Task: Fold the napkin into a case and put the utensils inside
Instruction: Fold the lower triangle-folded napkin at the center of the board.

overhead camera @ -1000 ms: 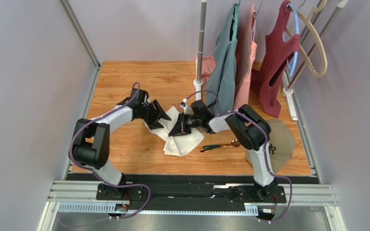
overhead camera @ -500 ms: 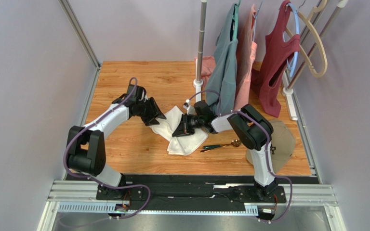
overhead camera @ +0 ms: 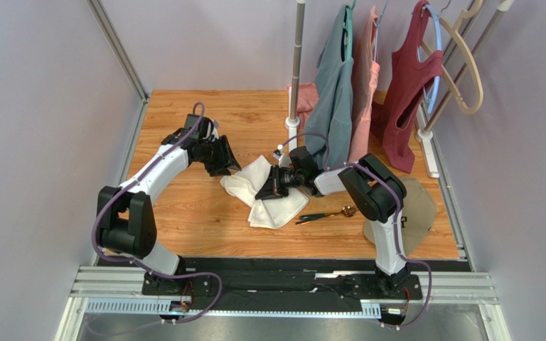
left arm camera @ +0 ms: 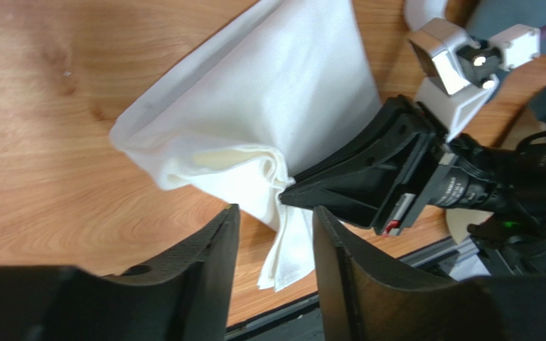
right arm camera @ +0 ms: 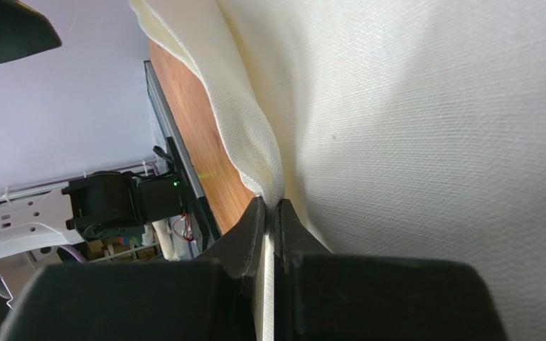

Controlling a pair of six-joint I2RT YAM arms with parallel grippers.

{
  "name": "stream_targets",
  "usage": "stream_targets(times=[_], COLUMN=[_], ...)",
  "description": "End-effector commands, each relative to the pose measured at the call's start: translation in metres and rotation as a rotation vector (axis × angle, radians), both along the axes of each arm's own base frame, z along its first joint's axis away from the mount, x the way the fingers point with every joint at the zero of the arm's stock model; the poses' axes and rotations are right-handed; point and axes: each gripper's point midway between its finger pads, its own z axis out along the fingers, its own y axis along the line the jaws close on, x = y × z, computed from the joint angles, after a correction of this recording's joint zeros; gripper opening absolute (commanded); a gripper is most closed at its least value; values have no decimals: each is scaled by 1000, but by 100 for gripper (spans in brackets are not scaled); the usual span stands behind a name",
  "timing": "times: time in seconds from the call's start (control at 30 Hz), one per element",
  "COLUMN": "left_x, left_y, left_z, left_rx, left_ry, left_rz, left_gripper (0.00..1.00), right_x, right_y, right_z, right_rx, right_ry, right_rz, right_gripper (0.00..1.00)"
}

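The white napkin [overhead camera: 254,181] lies partly folded and rumpled on the wooden table, its layered corner toward the near edge. My right gripper [overhead camera: 263,193] is shut on a fold at the napkin's middle; in the right wrist view the cloth [right arm camera: 432,142] is pinched between the closed jaws [right arm camera: 271,206]. My left gripper [overhead camera: 227,162] hovers just off the napkin's left edge, open and holding nothing; in its wrist view the napkin [left arm camera: 269,106] lies beyond the fingertips [left arm camera: 274,213]. The utensils [overhead camera: 325,214], with dark handles and a gold head, lie on the table right of the napkin.
A beige cap [overhead camera: 416,206] rests at the table's right edge. Garments [overhead camera: 340,92] hang from a rack at the back right, with the pole's base [overhead camera: 292,125] just behind the napkin. Purple walls flank the table on both sides.
My left gripper has drawn back up and to the left off the napkin, its jaws narrowing. The right gripper, still pinching the napkin, has shifted slightly right.
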Motion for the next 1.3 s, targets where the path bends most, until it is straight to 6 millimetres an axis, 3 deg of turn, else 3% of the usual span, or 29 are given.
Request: stream_targets(times=[0.0,0.03,0.07,0.2,0.57,0.73,0.9,1.27], left_x=[-15,-13,-22,-33,-26,-30,-34,-32], left_y=[-21,-27,-29,-46,-65,-56,-40,-51], left_z=[14,14,2,-12,-33,-46,-33,-55], left_rx=[-145,-184,-219,-305,-305,-232,-189,-174], left_ry=[9,6,79,150,222,254,166,237], left_rz=[-86,-76,-25,40,138,190,237,219], left_gripper=[59,63,64,64,64,63,63,63], right_x=[6,6,3,-3,-8,-10,-9,-12], right_y=[11,13,16,24,24,22,22,23], right_z=[41,42,43,41,39,40,39,47], right_rx=[64,63,64,55,37,33,34,63], right_ry=[-88,-91,-85,-89,-106,-110,-110,-110], right_rz=[13,7,4,13,14,10,14,14], right_gripper=[1,1,2,2,2,2,2,2])
